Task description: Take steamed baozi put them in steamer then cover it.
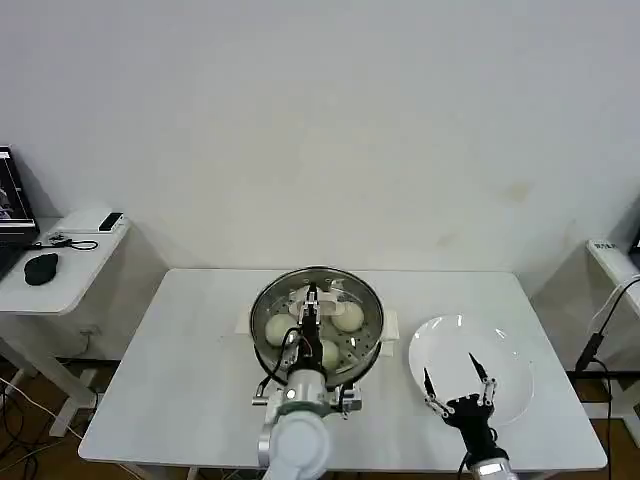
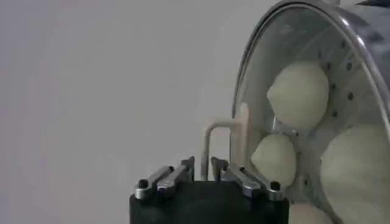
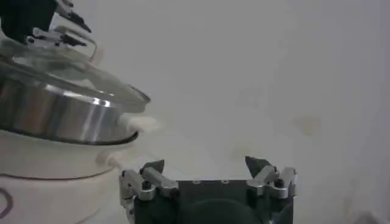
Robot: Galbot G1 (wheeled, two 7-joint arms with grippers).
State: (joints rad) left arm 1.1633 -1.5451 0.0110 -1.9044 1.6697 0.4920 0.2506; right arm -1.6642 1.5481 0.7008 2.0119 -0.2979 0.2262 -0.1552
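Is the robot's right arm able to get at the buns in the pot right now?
Probably not. The glass cover sits over the steamer, shutting in the baozi, and the left gripper is at its handle. The right gripper hangs open over the white plate, off to the side.

baozi (image 1: 347,318) in steamer (image 1: 368,345) | cover (image 1: 275,297) on steamer | plate (image 1: 500,350) right of steamer, both on table (image 1: 180,380)
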